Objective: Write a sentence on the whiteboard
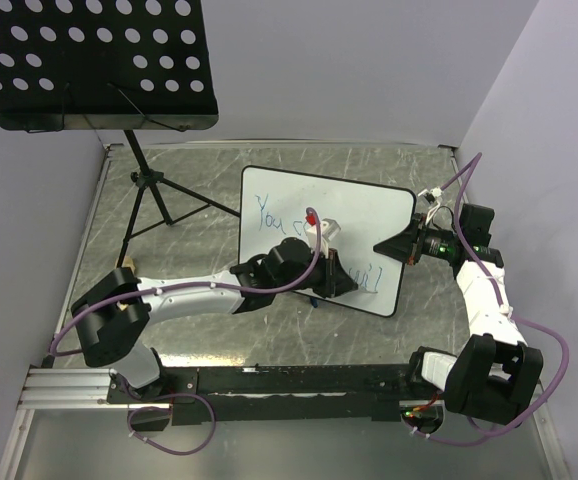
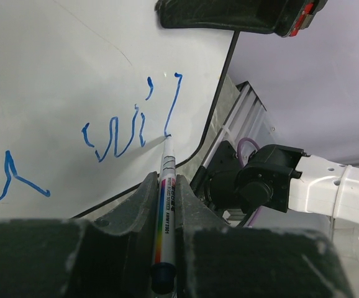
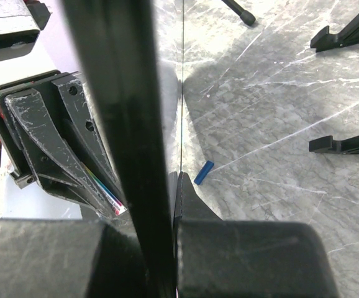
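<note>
The marker [image 2: 166, 211] was pinched in the left gripper [image 2: 167, 183], tip on the sentence [image 2: 130, 127]. The whiteboard [image 1: 369, 205], mid-table, was clamped at its edge by the right gripper [image 1: 387, 246]; it was judged light, stiff and slippery, best held by the frame.

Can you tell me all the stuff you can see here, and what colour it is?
whiteboard: one, white with black frame, propped up mid-table
sentence: one, blue, on the whiteboard, partly hidden
marker: one, white, tip on the whiteboard
small blue piece: one, blue, on the table behind the whiteboard; maybe a cap
music stand: one, black, far left corner
table: one, grey marbled, under everything
left claw: one, black, shut on the marker
right claw: one, black, shut on the whiteboard's right edge
</note>
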### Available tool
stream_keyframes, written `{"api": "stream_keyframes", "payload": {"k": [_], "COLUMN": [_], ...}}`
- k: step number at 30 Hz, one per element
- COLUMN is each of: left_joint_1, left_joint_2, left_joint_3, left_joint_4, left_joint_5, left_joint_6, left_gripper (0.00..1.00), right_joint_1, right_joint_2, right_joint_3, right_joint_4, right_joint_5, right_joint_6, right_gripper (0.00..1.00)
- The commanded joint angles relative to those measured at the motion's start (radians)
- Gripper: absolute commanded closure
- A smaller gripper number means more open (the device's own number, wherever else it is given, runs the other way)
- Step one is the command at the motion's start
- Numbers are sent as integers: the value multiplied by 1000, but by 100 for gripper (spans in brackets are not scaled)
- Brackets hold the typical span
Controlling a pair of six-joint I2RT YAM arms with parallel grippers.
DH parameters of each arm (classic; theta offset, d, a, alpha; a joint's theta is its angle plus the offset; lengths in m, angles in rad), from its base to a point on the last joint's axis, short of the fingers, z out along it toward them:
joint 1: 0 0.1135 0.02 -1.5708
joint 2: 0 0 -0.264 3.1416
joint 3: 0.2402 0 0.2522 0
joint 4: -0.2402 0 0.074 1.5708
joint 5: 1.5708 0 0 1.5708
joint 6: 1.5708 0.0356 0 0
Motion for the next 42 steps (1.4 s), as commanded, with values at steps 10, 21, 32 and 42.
{"api": "stream_keyframes", "payload": {"k": [10,21,32,42], "left_joint_1": [-3,19,35,35], "left_joint_2": [-71,-50,4,19], "left_joint_3": [37,95,147,133], "left_joint_4": [60,84,55,63], "left_joint_5": [3,2,-18,-12], "left_joint_6": [-12,-9,0,-9], "left_gripper": [99,99,99,99], "right_joint_1": [6,6,6,6], "right_joint_2": [-28,-28,-27,-25], "right_joint_3": [57,57,60,60], "right_joint_4": [48,47,39,39], "right_joint_5": [-234,-232,-234,-234], "right_joint_6": [9,6,2,2], "right_gripper": [100,100,100,100]}}
